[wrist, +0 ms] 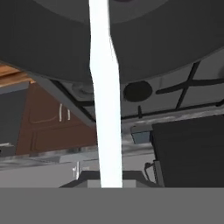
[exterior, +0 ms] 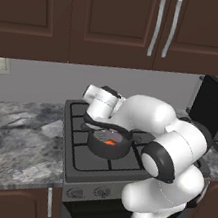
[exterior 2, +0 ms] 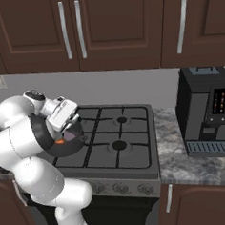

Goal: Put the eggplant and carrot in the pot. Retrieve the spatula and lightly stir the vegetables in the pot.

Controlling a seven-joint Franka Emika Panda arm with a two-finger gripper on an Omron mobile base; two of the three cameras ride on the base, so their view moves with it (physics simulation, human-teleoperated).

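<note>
Dark brown cabinets with long silver handles hang above a grey wall, and below them a grey marbled tabletop runs on both sides of a black four-burner stove. On my left base view the stove sits at centre, with the tabletop stretching toward 9 o'clock. On my right base view a black coffee machine stands on the tabletop at 3 o'clock of the stove.

I see the pot, round, low and dark grey, on the stove's front burner nearest the arm. Inside it lies the carrot, a small bright orange patch; in the right base view it shows as an orange sliver at the pot's near edge. Just beside the orange I see a faint purple-grey patch, which may be the eggplant, but I cannot tell for sure.

My white arm bends over the stove, and the pincer hangs right over the pot, at its 11 o'clock rim in the left base view. Its jaws are closed down on a thin white spatula, which runs as a pale strip straight up the middle of the hand view, across the pot's dark curved wall at 12 o'clock.
</note>
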